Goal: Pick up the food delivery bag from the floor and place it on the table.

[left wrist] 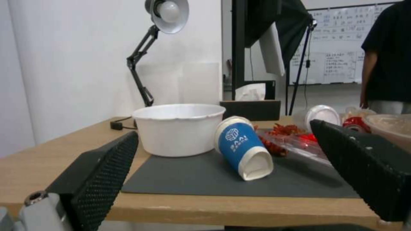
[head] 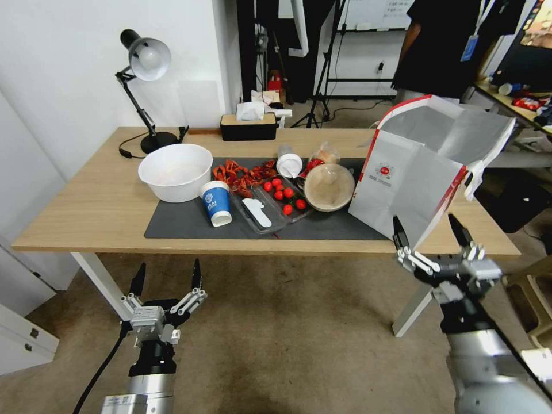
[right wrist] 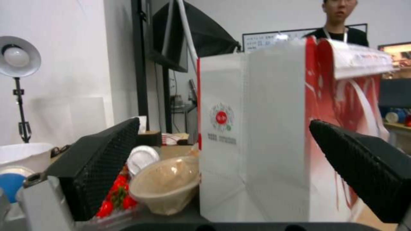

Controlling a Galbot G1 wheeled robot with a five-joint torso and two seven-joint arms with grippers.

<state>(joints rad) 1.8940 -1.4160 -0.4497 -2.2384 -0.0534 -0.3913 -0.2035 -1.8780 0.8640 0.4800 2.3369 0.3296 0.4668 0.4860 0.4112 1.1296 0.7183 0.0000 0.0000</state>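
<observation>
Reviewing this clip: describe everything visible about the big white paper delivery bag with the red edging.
The large white paper delivery bag with red edges stands upright at the right end of the light-wood table, partly on the dark grey mat. Its top is open, showing silver lining; white strap handles hang at its right side, and a small round red logo marks its front. The open right gripper is just in front of it, not touching; a tilted tan bowl lies beside it.

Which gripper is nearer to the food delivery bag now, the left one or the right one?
Right. The right gripper sits open just before the food delivery bag, not touching it; the left gripper waits low, far across the table.
</observation>
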